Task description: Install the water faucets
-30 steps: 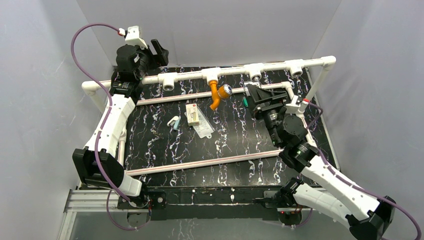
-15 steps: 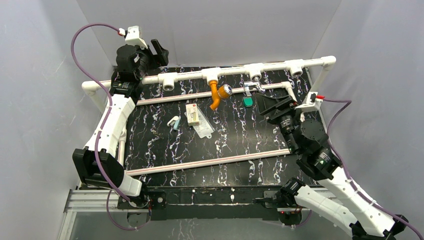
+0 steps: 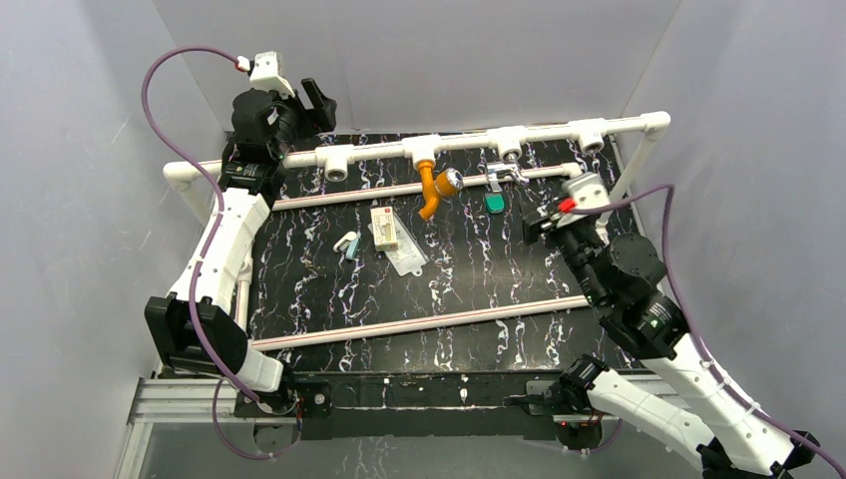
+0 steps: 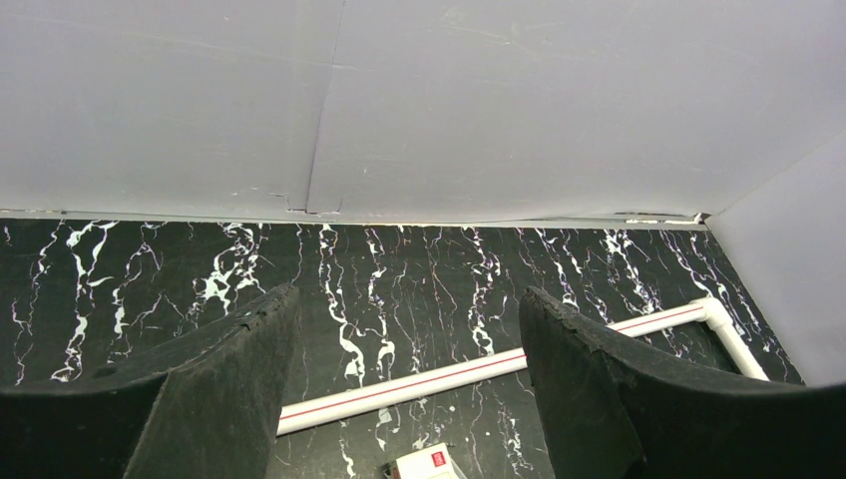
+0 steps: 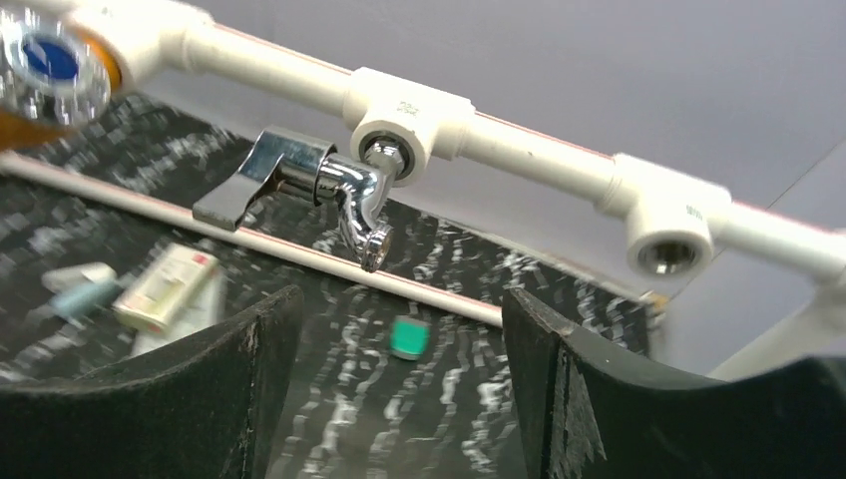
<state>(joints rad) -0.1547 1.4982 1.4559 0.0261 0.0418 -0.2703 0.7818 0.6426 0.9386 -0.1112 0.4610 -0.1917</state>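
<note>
Faucets both hang from the pipe [image 3: 469,142]: orange faucet [image 3: 436,188] at upper centre, chrome faucet [image 3: 502,178] right of it, lever toward the orange one. Just lower right of it hovers the right gripper [image 3: 541,222], spread and empty. The left gripper [image 3: 314,100], also spread, is well apart at upper left.

**Q:** What is the supporting surface?

**A:** A table [image 3: 479,289] with a black, white-veined top.

**Q:** What lies on it?

**A:** A small white box [image 3: 384,228]. A clear bag [image 3: 409,257] touches the box's near right corner. A teal-and-white piece [image 3: 346,242] lies just left of the box. A green block [image 3: 494,204] lies well right. One striped white rail [image 3: 329,199] runs beyond the box, and a second rail [image 3: 419,324] runs nearer than the box.
</note>
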